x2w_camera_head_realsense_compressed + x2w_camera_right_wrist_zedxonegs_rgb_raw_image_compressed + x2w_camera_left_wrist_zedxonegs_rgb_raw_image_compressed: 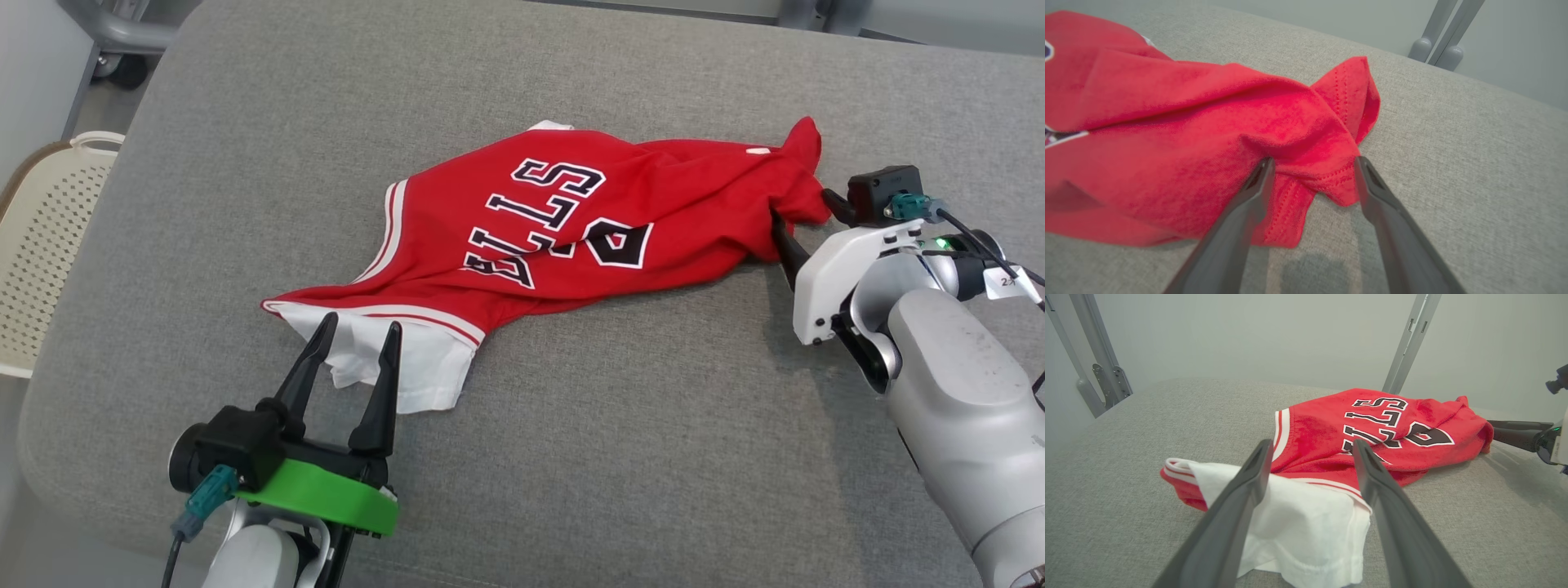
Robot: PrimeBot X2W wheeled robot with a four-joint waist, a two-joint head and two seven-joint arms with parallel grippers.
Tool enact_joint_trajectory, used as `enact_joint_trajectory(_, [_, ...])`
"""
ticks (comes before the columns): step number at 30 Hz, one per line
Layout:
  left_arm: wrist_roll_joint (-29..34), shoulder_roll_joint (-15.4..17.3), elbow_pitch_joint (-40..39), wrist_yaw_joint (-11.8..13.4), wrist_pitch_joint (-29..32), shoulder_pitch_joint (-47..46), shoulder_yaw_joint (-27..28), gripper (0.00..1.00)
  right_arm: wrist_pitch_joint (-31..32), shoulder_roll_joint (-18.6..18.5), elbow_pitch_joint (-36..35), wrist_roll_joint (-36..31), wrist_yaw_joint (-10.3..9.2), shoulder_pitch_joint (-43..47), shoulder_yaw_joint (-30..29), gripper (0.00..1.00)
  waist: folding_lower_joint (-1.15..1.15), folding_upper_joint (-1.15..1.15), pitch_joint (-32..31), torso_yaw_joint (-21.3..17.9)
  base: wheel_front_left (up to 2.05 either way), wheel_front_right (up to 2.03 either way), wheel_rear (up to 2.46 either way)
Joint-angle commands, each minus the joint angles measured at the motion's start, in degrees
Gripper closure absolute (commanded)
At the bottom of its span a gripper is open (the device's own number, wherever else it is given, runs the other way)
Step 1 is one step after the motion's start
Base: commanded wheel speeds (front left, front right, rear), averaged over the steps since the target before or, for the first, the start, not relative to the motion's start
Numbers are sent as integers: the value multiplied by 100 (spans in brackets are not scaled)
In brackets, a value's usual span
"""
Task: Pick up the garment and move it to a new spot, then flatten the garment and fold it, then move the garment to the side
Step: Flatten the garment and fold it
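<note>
Jersey (571, 220) lay crumpled. Left gripper (360, 328) gaped over its white hem, right gripper (1312, 163) round its red corner; nothing clamped. Flattening, folding remained.

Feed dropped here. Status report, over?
Left pincer open at white hem. Right pincer open at red corner. Jersey crumpled on grey cushion. No obstruction seen.

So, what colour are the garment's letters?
The letters are black, outlined white; clearest in head view.
</note>
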Motion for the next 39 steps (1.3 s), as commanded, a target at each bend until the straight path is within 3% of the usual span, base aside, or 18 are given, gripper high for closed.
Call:
enact_joint_trajectory(1, [-17,32,-13,-15,-1,-80,-6,0,51,4,93,-42,-9,-89,25,0,0,0,68,72,0,0,0])
enact_joint_trajectory(5, [-38,6,8,-15,-1,-98,-37,0,157,33,310,-26,-9,-164,115,1,0,0,105,158,0,0,0])
enact_joint_trajectory(6, [-45,0,14,-15,-1,-92,-36,0,176,25,357,-18,-9,-182,132,44,0,0,110,175,0,0,0])
enact_joint_trajectory(8, [-56,-8,23,-15,-1,-89,-39,0,165,19,443,7,-9,-207,156,93,0,0,115,204,0,0,0])
enact_joint_trajectory(9, [-59,-8,28,-16,-1,-84,-36,0,142,14,480,12,-9,-208,171,100,0,0,112,215,0,0,0])
enact_joint_trajectory(14, [-51,-9,33,-15,-1,-42,12,0,-53,-20,436,62,-9,-244,220,100,0,0,68,223,0,0,0])
enact_joint_trajectory(23, [22,31,43,-15,-1,159,80,0,-392,-327,-491,138,-9,-34,61,100,0,0,-249,120,0,0,0])
enact_joint_trajectory(30, [38,73,-9,-15,-1,305,197,0,420,-569,-2841,-23,-9,903,-628,100,0,0,-444,-58,0,0,0])
enact_joint_trajectory(39, [48,78,-43,-15,-1,349,242,0,2025,-349,-6019,-227,-9,2276,-1350,100,0,0,-535,-154,0,0,0])
